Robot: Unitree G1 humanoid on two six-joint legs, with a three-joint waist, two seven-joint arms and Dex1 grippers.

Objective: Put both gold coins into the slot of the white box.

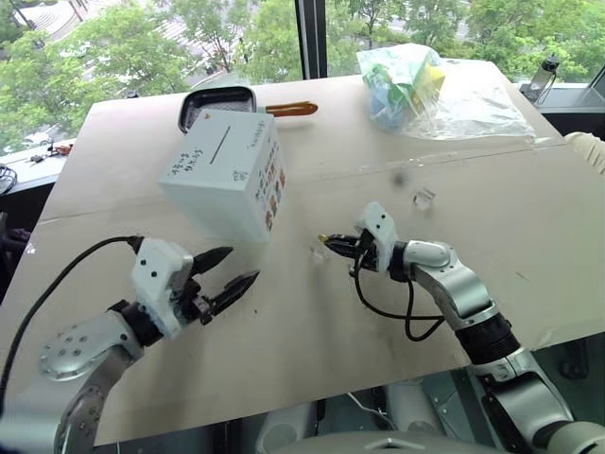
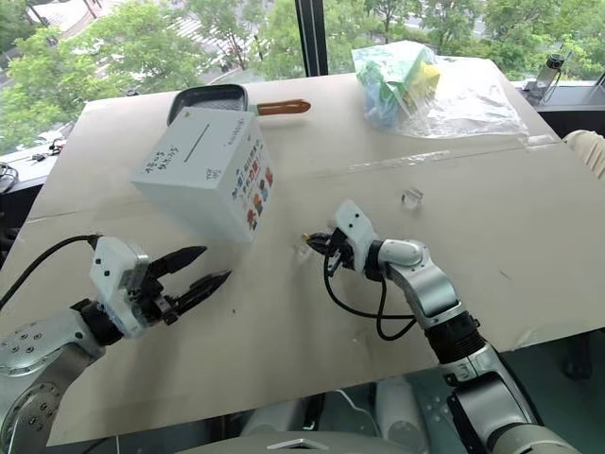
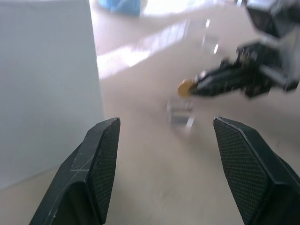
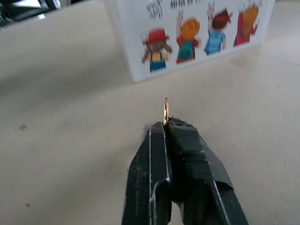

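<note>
Nearest, the left gripper (image 1: 230,270) hangs with fingers spread wide over bare table (image 1: 312,322) just short of the white box (image 1: 227,175), while the right gripper (image 4: 165,123), pressed tight on a thin gold coin (image 4: 165,110) standing edge-up, faces the box's cartoon-picture side across an open gap.

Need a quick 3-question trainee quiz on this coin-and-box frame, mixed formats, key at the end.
1. True or false: the right gripper is shut on a gold coin.
2. The left gripper is: A) open and empty, B) holding the white box, C) shut on a coin.
3. Fill in: behind the box lies a black pan with an ____ handle.

Key: 1 true; 2 A; 3 orange.
</note>
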